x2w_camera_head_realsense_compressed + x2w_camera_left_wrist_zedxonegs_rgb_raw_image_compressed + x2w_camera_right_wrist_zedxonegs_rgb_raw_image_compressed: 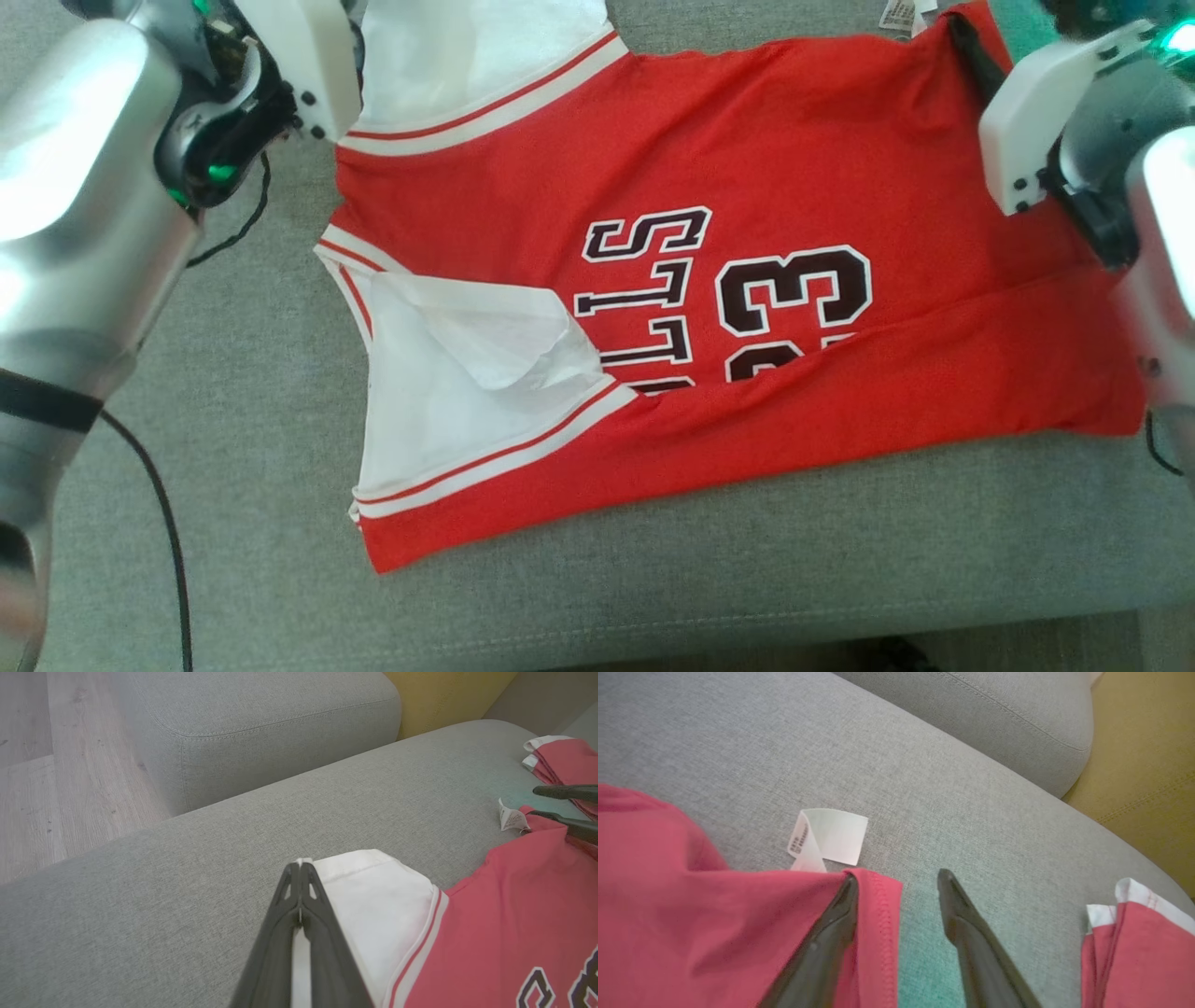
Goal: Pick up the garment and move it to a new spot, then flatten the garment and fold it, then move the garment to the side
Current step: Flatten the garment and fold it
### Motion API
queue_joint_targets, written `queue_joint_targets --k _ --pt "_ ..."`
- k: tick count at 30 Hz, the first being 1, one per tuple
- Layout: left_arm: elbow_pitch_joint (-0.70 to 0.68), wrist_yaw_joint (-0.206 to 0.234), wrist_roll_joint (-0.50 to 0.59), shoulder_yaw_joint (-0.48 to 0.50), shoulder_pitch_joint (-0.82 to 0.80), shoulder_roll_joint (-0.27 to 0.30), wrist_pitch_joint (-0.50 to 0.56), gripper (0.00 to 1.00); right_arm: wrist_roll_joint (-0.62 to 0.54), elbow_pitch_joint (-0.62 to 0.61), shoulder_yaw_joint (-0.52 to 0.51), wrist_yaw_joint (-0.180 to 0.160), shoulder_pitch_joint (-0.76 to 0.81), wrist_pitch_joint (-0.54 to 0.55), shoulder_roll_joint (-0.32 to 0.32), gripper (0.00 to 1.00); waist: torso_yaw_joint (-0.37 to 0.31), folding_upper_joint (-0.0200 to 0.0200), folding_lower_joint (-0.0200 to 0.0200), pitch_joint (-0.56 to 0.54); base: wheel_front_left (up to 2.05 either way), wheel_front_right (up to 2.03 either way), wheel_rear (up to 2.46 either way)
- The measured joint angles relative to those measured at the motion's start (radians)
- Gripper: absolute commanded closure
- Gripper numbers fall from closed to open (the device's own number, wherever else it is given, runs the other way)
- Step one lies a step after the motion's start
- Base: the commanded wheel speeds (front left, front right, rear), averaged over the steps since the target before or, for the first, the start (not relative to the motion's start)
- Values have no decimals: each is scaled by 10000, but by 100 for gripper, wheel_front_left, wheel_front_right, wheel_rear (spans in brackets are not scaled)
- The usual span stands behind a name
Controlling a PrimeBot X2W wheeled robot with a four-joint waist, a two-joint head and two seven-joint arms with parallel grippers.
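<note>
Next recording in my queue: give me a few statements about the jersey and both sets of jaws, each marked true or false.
1. The jaws of the left gripper are shut on the white sleeve of the red jersey. True.
2. The jaws of the right gripper are clamped on the hem. False: they stand open, one on either side of the red hem corner.
3. The jersey lies on a wooden table. False: it lies on a gray sofa cushion.
4. A white care label lies on the cushion beside the hem corner. True.
</note>
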Motion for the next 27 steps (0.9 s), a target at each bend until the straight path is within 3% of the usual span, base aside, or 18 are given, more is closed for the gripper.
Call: queue_joint_targets --k 1,3,4,5,7,15,21,27 --pt "2 0 -2 -38 0 -2 -10 100 59 6 77 0 -1 8 -2 38 4 0 0 -16 0 0 0" --pt "8 0 -4 -119 0 -4 -75 100 153 38 224 0 -5 8 -2 60 24 0 0 -33 0 0 0" --pt "12 0 -4 -169 0 -4 -81 100 249 44 272 0 -5 8 -2 91 36 0 0 -38 0 0 0" --pt "12 0 -4 -213 0 -4 -123 100 391 50 297 0 -8 8 2 100 45 0 0 -40 0 0 0" --pt "10 0 -48 -255 -1 0 -290 100 779 86 211 0 -12 0 38 100 61 0 0 -40 0 0 0" --pt "-63 0 -520 -111 -20 336 -1756 100 3306 606 -2286 0 -25 -140 320 100 63 0 0 -7 0 0 0" --pt "-426 -2 -1085 113 -257 525 -2577 100 4086 662 -3662 0 -33 -136 376 100 -11 0 0 43 0 0 0" --pt "-660 -71 -1574 240 -688 585 -3170 100 4138 282 -4194 0 -268 -157 472 100 -35 0 0 134 0 0 0"
